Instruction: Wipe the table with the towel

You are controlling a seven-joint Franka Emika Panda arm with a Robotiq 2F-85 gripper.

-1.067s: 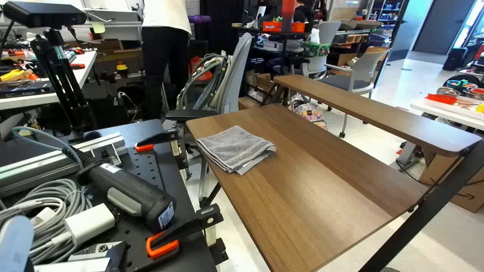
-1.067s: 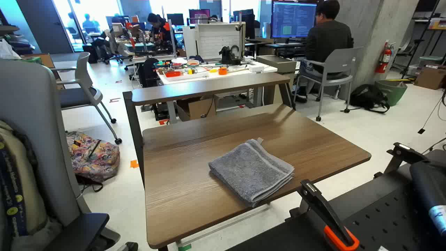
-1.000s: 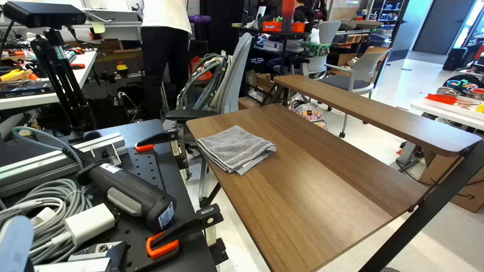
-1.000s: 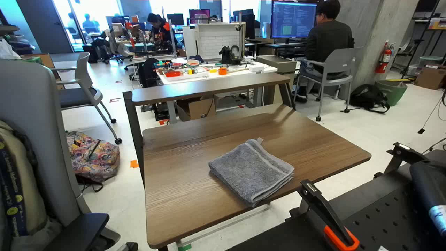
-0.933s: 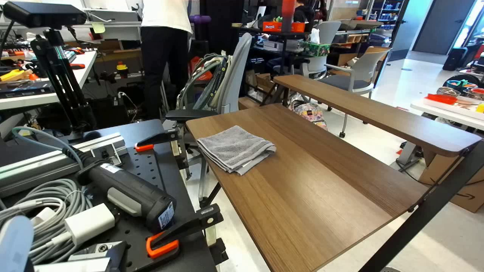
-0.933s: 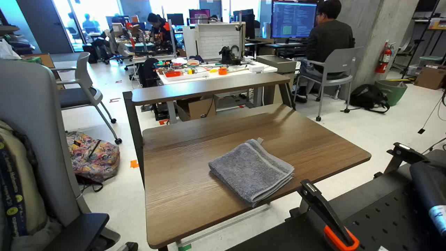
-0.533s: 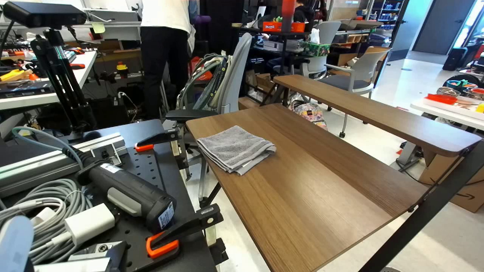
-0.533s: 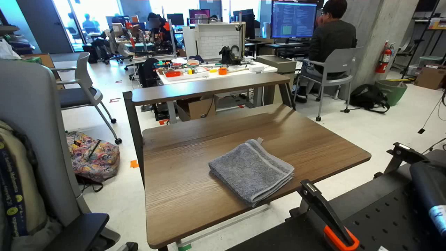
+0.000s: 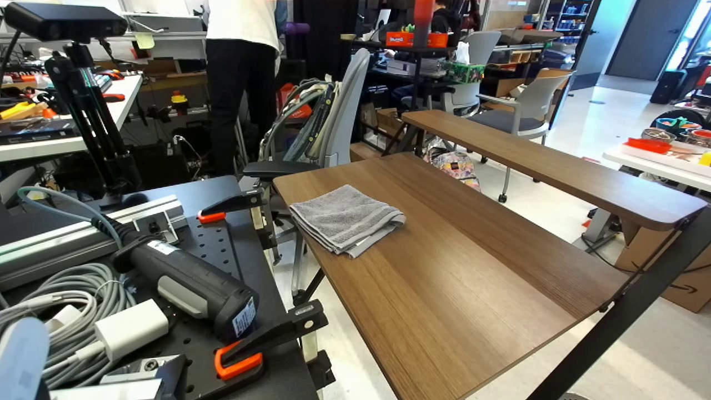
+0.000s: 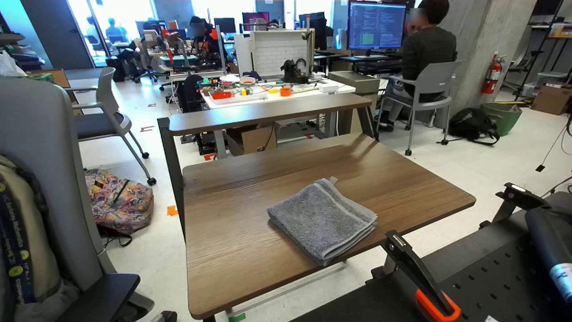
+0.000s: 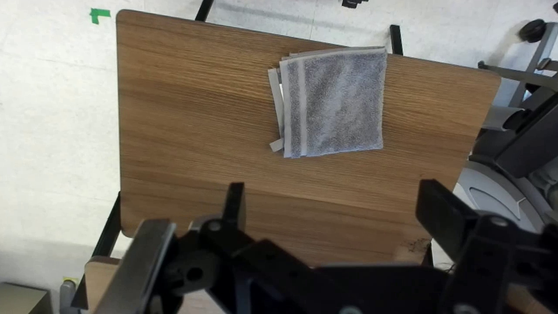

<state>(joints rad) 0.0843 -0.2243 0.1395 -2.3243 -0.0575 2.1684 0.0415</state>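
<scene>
Wrist view: towel (image 11: 340, 102) beyond spread jaws, apart.

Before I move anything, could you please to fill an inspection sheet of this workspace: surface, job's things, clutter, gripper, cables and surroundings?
Surface: large brown wood-grain table; small dark marks near one edge in the wrist view, cause unclear.
Job's things: folded grey terry towel lies on the table, one corner at its edge.
Clutter: black-and-grey cylindrical device and orange-and-black clamps on a black perforated bench.
Gripper: black gripper is open, holding nothing.
Cables: coiled grey cable on the bench.
Surroundings: grey office chair near one table end; person in white top and black trousers standing beyond; another person seated facing a monitor.
</scene>
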